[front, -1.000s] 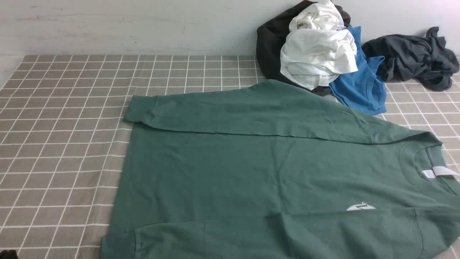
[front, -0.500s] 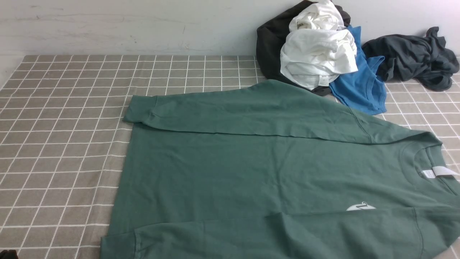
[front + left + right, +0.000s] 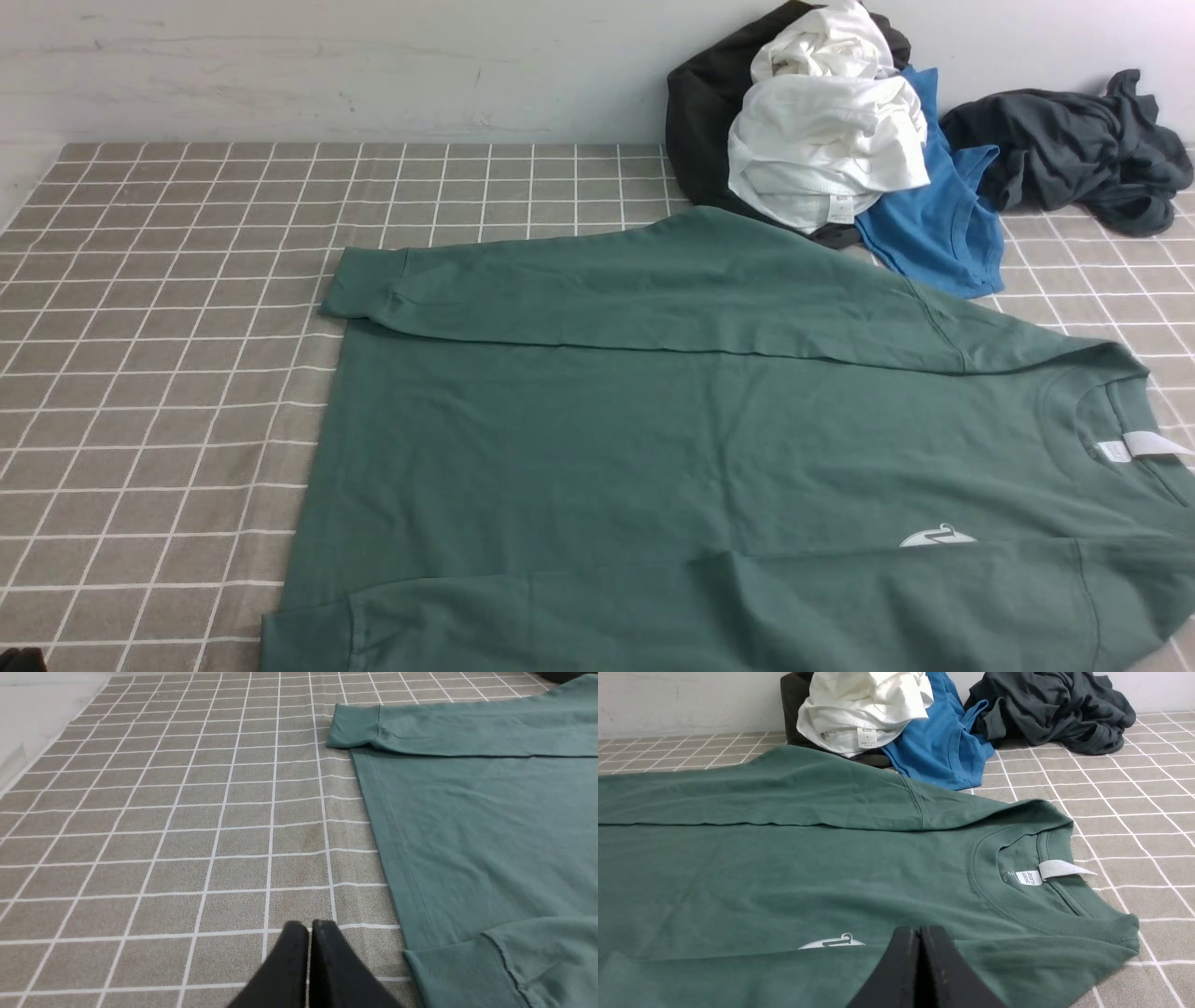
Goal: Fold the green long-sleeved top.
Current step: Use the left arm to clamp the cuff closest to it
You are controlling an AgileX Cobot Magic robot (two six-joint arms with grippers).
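In the front view, the green top [image 3: 653, 448] lay flat on the checked cloth [image 3: 168, 373], filling the centre and lower right of the frame. Its far sleeve was folded across the body, with the cuff [image 3: 364, 285] left of centre. The neck label [image 3: 1153, 444] sat at the right edge. A white garment [image 3: 822, 149], a blue garment [image 3: 934, 224] and a dark garment [image 3: 1074, 149] were heaped in the upper right against the wall.

In the left wrist view, the left gripper [image 3: 309, 933] had its fingers pressed together with nothing between them. It hung over bare cloth, just beside the top's hem.

In the right wrist view, the right gripper [image 3: 920, 938] was likewise closed and empty (whether it touched the fabric could not be told). It was over the top's chest, beside the white logo [image 3: 831, 942] and near the collar [image 3: 1017, 905].
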